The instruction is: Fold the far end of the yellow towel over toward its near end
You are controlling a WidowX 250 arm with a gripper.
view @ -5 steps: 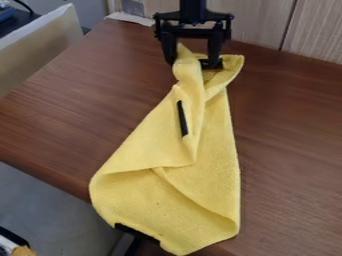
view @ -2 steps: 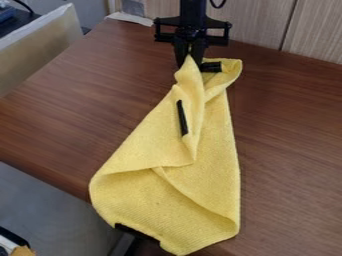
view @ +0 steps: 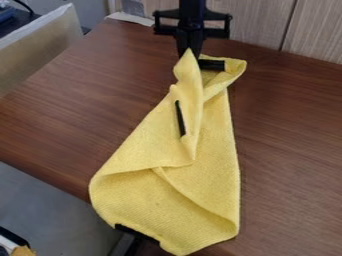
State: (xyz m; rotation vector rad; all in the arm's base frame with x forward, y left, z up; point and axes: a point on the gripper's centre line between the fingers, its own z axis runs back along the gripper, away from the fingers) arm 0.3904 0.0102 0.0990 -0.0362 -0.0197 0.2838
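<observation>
The black gripper (view: 190, 50) hangs at the top of the view, shut on the raised far tip of a yellow cloth (view: 194, 175). The cloth lies folded and bunched on the brown table, narrow at its far end and wide at its near end, where it reaches the table's front edge. A short black strip (view: 212, 65) lies in the folds just right of the gripper. A slim black strip (view: 180, 118) is on the cloth's upper middle. Another black strip (view: 137, 234) runs along its near left border.
The brown wooden table (view: 287, 130) meets a wood-grain panel (view: 260, 22) at the back. A pale, upright board (view: 40, 47) stands beyond the table's left edge. Grey floor (view: 50, 210) and some small items lie at the lower left.
The gripper's fingers have closed from wide apart onto the cloth's far tip. That tip now stands a little higher, and the far right fold has shifted slightly.
</observation>
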